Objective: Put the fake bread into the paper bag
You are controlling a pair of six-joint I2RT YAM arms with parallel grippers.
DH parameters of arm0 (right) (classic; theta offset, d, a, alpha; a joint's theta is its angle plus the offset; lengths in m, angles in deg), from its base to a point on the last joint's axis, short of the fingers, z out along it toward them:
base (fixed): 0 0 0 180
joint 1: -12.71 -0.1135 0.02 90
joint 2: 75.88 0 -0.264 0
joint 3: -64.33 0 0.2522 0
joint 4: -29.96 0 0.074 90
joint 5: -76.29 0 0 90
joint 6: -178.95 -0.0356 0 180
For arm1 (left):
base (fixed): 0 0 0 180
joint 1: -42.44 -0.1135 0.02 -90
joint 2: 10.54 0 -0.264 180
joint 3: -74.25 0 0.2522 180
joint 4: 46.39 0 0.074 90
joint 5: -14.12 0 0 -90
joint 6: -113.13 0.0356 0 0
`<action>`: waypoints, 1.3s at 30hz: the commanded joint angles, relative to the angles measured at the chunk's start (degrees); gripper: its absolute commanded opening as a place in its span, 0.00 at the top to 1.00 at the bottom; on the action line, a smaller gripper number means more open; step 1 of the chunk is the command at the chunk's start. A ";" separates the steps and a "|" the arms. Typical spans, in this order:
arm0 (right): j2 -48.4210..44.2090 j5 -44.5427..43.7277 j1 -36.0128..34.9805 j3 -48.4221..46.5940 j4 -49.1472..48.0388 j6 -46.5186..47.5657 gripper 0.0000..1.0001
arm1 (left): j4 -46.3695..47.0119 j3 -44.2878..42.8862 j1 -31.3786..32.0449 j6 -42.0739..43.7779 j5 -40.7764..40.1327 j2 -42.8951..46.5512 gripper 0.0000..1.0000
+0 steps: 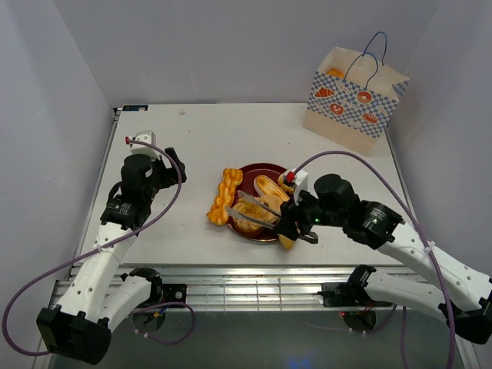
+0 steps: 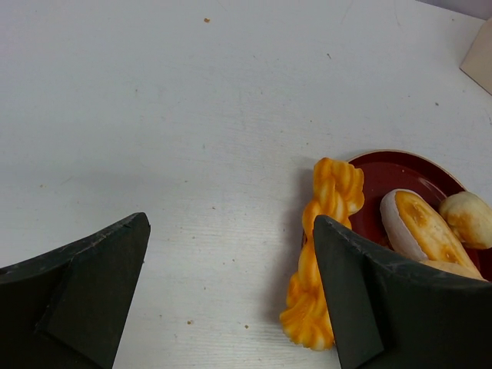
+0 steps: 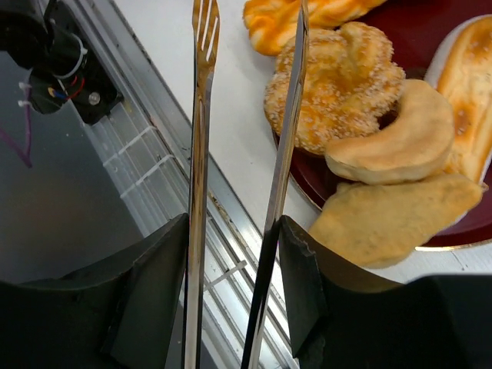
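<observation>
Evidently the fake bread (image 1: 265, 188) lay heaped on the plate (image 1: 260, 166), the braided stick (image 1: 224, 196) just off its left rim, the paper bag (image 1: 355, 92) well beyond its far right. The right tool (image 3: 231, 292) was clamped on metal tongs (image 3: 201, 154), blades narrowly apart; the left tool (image 2: 231, 284) gaped wide, empty. The pieces looked light and slick, so pinching the sesame bun (image 3: 338, 84) across its middle seemed wisest
</observation>
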 commanded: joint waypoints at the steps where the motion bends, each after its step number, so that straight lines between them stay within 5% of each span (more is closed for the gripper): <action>1: 3.98 -12.05 -10.51 -3.98 -4.37 0.77 0.45 | -0.22 -2.07 0.20 -0.44 -3.02 1.10 0.02; 13: 19.01 -37.72 -31.81 -8.73 -7.72 2.88 0.42 | -0.22 -1.63 0.20 -1.49 -6.89 3.29 0.02; 39: 39.84 -55.58 -39.47 -11.54 -11.15 4.29 0.39 | 0.49 -1.54 0.20 -1.23 0.40 1.10 0.02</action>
